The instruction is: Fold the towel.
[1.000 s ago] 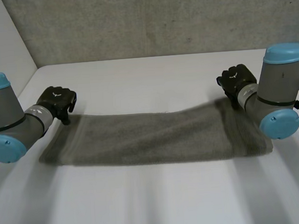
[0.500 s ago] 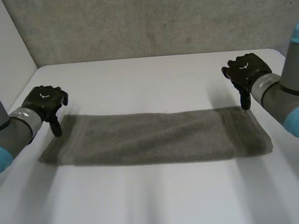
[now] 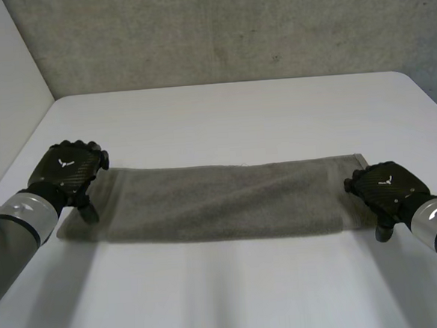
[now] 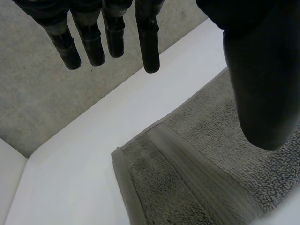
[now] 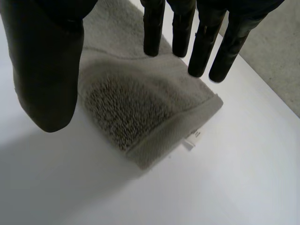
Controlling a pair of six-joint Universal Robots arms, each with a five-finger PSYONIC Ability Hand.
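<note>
A grey towel (image 3: 221, 201) lies flat across the white table (image 3: 223, 119) as a long folded strip. My left hand (image 3: 69, 168) hovers over its left end, open, fingers straight and the thumb (image 4: 258, 70) apart, with the towel's far left corner (image 4: 140, 154) below the fingertips. My right hand (image 3: 387, 188) hangs over the towel's right end, near its front corner, and is open too. Beneath that hand's fingers (image 5: 201, 42) the towel end (image 5: 136, 108) shows a small white label (image 5: 192, 139). Neither hand holds cloth.
A grey wall (image 3: 216, 29) runs behind the table and a white side wall (image 3: 3, 89) stands at the left. Bare white tabletop spreads in front of the towel and behind it.
Both arms have drawn back from the towel's far corners toward the near side. The left hand's fingers have straightened. The towel lies where it was.
</note>
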